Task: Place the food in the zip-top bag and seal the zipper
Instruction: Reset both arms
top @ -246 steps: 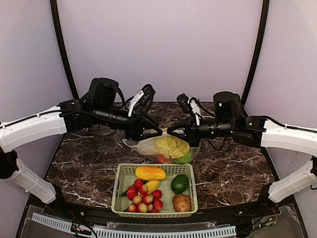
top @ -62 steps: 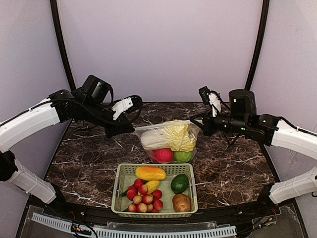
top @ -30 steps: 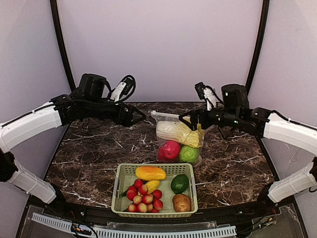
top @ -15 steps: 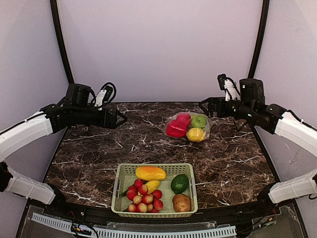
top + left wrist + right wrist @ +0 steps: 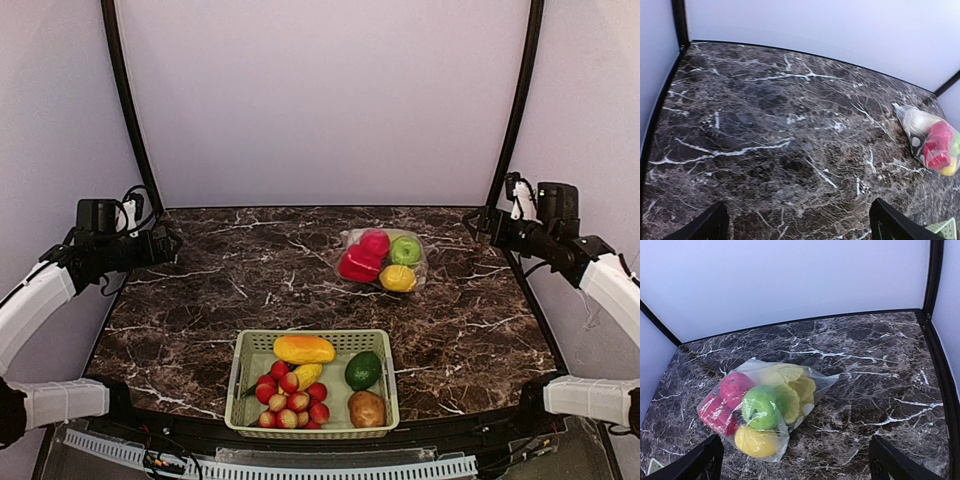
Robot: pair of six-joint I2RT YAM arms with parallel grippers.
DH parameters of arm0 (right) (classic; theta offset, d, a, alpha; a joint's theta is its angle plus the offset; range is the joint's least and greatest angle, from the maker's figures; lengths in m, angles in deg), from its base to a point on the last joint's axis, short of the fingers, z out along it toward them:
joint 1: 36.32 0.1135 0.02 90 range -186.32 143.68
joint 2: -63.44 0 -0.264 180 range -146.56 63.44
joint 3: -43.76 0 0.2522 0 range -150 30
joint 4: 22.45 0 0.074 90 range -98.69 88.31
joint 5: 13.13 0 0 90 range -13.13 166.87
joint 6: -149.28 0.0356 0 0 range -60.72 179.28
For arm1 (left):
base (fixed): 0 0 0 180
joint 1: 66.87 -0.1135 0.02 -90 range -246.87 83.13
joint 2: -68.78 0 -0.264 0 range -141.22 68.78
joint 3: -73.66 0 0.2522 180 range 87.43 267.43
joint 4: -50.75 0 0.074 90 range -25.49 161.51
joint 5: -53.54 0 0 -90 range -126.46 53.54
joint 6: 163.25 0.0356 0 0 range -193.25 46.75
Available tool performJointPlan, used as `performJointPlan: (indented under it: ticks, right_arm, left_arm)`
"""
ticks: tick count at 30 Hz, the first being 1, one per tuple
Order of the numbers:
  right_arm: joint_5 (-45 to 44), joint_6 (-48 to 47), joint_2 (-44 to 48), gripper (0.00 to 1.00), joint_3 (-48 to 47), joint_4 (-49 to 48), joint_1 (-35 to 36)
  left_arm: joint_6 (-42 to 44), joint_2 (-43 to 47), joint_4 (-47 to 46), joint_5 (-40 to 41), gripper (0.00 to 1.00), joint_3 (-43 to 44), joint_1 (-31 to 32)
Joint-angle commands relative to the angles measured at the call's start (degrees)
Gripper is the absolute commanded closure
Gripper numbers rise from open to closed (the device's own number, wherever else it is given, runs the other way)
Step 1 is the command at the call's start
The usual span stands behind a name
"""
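Note:
The zip-top bag lies flat on the marble table at the back right, apart from both grippers. Through its clear plastic I see the food: a red pepper, a pink fruit, a green apple and a lemon. In the right wrist view the zip-top bag also shows the pale yellow cabbage. The zipper is too faint to make out. My left gripper hangs open at the far left edge. My right gripper is open at the far right, empty.
A pale green slotted basket stands at the near middle, holding a mango, an avocado, a potato and several small red fruits. Black frame posts rise at the back corners. The bag shows at the right edge of the left wrist view.
The right gripper, which held the bag upright, has let it go; the bag now lies at the back right. Both arms have pulled back to the table's sides. The left jaws have widened.

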Motion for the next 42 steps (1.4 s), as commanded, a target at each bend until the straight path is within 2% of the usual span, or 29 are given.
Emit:
performJointPlan:
  ticks: [1, 7, 10, 16, 22, 37, 42]
  right_arm:
    - [2.24, 0.66, 4.02, 0.01, 2.83, 1.18, -5.20]
    - [0.57, -0.22, 10.31, 0.01, 8.36, -1.21, -6.70]
    - [0.93, -1.91, 14.84, 0.01, 12.38, -5.43, -6.69]
    - [1.55, -5.65, 26.28, 0.01, 23.07, -14.97, -6.70]
    - [-0.26, -8.28, 33.63, 0.01, 28.23, -14.35, -6.70]
    - [-1.70, -8.50, 33.26, 0.02, 28.09, -13.56, -6.71]
    - [-1.56, -8.19, 32.76, 0.01, 27.98, -13.35, -6.66]
  left_arm:
    - [1.01, 4.66, -2.35, 3.05, 0.01, -3.66, -3.41]
    - [2.97, 12.06, -7.13, 6.61, 0.01, -8.02, -3.54]
    - [5.64, 14.65, -5.80, 7.91, 0.01, -8.96, -3.52]
    - [5.75, 16.05, -5.12, 9.14, 0.01, -9.35, -3.41]
    - [7.30, 16.66, -4.21, 8.36, 0.01, -10.53, -3.43]
    - [7.00, 18.50, -4.05, 7.83, 0.01, -11.58, -3.42]
    - [6.70, 18.65, -3.08, 10.81, 0.01, -11.10, -3.41]
